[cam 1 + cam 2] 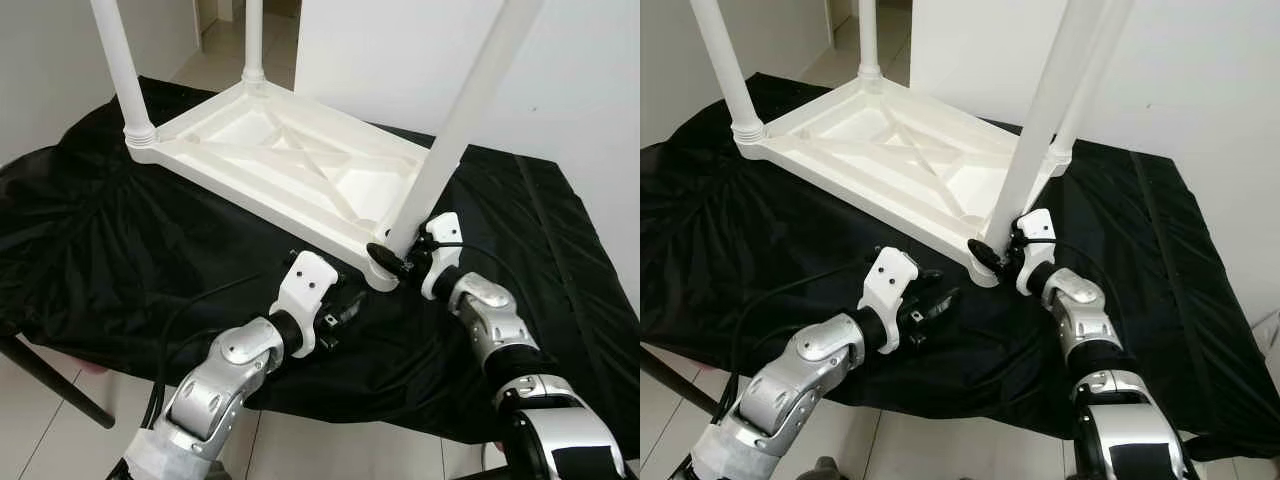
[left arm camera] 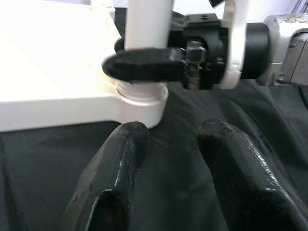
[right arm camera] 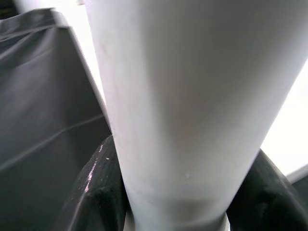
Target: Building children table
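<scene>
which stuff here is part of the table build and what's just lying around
Part of the job:
- upside-down white tabletop
- near-corner leg, clamped by the right pincer
- far-left leg and far leg, already in
- left pincer, open above the cloth

Just there:
- black cloth
- tiled floor

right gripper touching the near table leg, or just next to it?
Touching. In the right wrist view both black fingers press against the white leg, one on each side, and the left wrist view shows the right gripper wrapped around it just above the corner socket.
</scene>
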Robot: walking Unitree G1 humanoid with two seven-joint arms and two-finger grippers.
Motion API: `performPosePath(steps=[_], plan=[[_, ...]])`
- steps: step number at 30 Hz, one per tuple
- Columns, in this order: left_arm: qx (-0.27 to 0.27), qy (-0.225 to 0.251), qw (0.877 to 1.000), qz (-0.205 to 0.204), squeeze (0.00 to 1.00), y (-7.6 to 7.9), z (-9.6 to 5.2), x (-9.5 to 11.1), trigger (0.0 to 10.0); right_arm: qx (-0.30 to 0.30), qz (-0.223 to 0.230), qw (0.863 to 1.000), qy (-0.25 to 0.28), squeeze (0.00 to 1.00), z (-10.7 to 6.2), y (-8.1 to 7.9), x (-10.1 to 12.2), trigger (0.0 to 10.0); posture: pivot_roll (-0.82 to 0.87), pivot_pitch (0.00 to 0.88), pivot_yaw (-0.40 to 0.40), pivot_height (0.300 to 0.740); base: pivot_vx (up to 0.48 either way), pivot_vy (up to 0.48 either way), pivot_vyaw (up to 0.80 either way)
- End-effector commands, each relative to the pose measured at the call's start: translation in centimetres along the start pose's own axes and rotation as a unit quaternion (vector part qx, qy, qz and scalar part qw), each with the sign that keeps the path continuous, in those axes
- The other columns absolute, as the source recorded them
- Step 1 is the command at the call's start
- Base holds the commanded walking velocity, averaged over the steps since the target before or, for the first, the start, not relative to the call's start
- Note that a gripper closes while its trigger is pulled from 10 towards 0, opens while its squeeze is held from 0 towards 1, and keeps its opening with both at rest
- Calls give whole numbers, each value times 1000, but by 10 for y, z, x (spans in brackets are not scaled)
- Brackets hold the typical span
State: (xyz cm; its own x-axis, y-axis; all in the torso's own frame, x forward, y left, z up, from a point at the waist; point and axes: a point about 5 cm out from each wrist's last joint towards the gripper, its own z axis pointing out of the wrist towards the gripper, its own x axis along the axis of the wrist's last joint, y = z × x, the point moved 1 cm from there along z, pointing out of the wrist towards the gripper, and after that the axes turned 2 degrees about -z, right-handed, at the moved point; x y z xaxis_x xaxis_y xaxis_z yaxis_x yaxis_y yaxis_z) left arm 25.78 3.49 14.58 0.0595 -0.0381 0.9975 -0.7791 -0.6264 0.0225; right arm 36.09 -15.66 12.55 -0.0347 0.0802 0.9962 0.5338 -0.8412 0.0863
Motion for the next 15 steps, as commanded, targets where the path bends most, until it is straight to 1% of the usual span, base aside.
performPosePath(steps=[1,4,6,7,8,9,10,11,12,13,15], plan=[[-21,4,1000,4,0,5,1,1,10000,-48,14,998,-41,0,-6,2,-16,0,182,44,-109,740,0,0,0],[-20,6,1000,3,0,3,2,2,10000,-110,42,992,-48,0,-6,0,-20,0,172,46,-108,740,0,0,0],[-20,6,1000,2,0,3,2,2,10000,-120,47,991,-48,0,-7,1,-21,0,172,46,-108,740,0,0,0],[-19,8,1000,2,0,3,3,3,10000,-161,45,985,-50,0,-9,-6,-25,0,164,45,-106,740,0,0,0],[-19,8,1000,2,0,3,3,3,10000,-161,45,985,-50,0,-9,-6,-25,0,164,45,-106,740,0,0,0],[-18,9,1000,3,0,3,3,3,10000,-190,42,980,-51,0,-11,-11,-26,0,164,45,-106,740,0,0,0],[-19,10,1000,3,0,3,4,3,10000,-232,41,970,-52,0,-15,-14,-28,0,163,45,-106,740,0,0,0],[-19,10,1000,3,0,3,4,3,10000,-232,41,970,-52,0,-15,-14,-28,0,163,45,-106,740,0,0,0],[-19,11,1000,3,0,3,5,3,10000,-280,40,957,-57,0,-19,-17,-29,0,160,43,-106,740,0,0,0],[-19,11,1000,3,0,3,5,3,10000,-280,40,957,-57,0,-19,-17,-29,0,160,43,-106,740,0,0,0],[-20,11,1000,4,0,3,5,4,10000,-339,44,938,-63,0,-25,-22,-31,0,159,43,-106,740,0,0,0]])
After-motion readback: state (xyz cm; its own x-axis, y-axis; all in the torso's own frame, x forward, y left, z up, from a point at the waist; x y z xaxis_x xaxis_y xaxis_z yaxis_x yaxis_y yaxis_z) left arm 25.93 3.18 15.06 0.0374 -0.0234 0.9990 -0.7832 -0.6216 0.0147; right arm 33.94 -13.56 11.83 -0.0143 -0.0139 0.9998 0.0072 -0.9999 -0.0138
